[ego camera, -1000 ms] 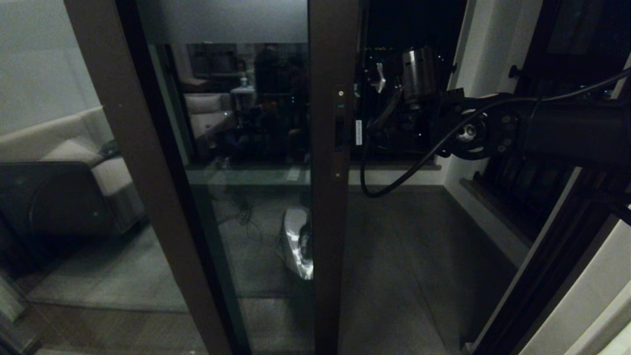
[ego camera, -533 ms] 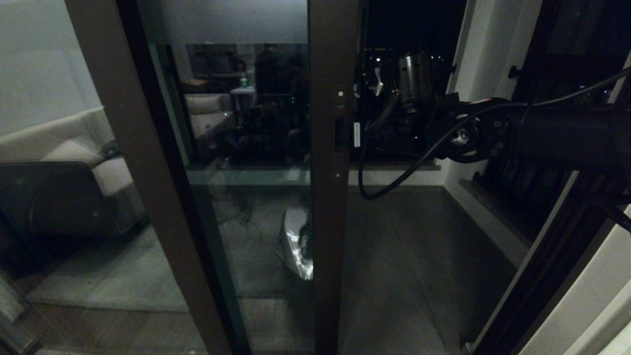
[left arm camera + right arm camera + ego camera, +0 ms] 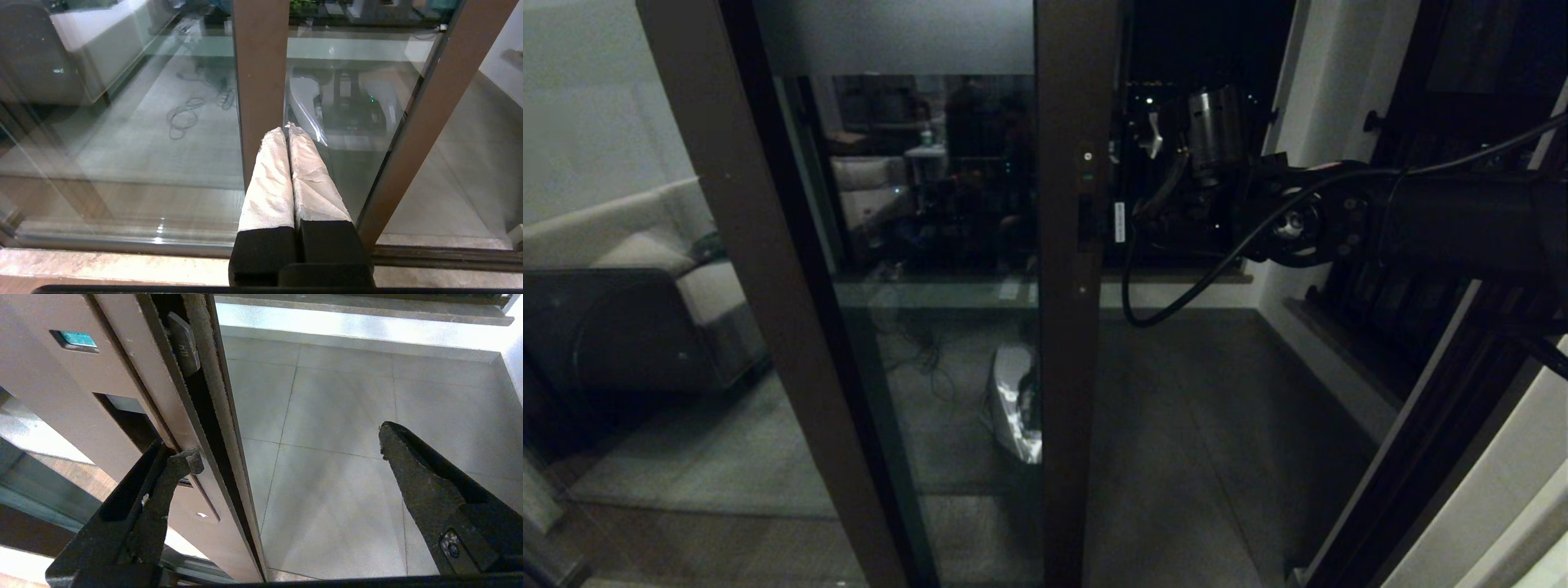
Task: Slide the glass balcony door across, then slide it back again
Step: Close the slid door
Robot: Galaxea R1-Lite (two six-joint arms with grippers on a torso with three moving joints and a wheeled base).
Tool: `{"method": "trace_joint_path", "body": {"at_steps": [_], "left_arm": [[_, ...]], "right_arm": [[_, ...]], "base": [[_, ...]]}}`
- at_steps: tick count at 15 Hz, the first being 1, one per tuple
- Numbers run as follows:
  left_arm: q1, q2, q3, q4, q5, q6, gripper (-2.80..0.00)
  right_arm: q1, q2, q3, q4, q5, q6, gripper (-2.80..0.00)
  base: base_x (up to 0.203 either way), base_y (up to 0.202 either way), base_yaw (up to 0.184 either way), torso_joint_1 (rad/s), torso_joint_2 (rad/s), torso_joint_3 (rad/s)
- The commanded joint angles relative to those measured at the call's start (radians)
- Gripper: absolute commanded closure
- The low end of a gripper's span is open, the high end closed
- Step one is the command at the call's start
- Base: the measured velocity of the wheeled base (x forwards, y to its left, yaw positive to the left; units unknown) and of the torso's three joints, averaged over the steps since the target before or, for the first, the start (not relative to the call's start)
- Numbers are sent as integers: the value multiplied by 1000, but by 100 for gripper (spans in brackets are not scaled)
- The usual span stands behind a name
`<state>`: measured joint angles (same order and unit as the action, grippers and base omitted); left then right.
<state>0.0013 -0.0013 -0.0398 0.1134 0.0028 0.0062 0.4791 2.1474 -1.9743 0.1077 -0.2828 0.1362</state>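
Since a second ago: door upright sits in nearly the same spot in the head view; the right arm's wrist hardware shows only a slight bob beside it.
Door: the full-height glass balcony door with dark brown frame [image 3: 1068, 343] stands mid-scene, its recessed slot handle [image 3: 1085, 220] facing the robot, open tiled balcony floor [image 3: 1201, 425] to its right.
Right gripper: the black two-fingered right gripper [image 3: 286, 445] stands wide, holding nothing; one fingertip [image 3: 186, 459] hooks the door's right edge at the dark weatherstrip channel, the other hangs free over the tiles.
Right arm: reaches in level from the right, wrist just beside the upright at handle height.
Left gripper: the white-wrapped left gripper [image 3: 289, 130] is pressed together, held level in front of the door glass.
Risk: contact looks like one fingertip on a narrow lip; a push off-line with the track would likely slip it off or drag it along the seal, stalling the slide.
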Motion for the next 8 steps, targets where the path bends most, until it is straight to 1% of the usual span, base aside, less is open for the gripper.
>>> {"method": "trace_joint_path", "body": {"at_steps": [1, 8], "left_arm": [[0, 0, 0, 0, 0, 0, 0], [0, 0, 0, 2, 0, 0, 0]], "right_arm": [[-10, -1, 1, -2, -7, 2, -280], [-45, -12, 2, -2, -9, 0, -280]], "base": [[0, 0, 0, 0, 0, 0], [0, 0, 0, 0, 0, 0]]}}
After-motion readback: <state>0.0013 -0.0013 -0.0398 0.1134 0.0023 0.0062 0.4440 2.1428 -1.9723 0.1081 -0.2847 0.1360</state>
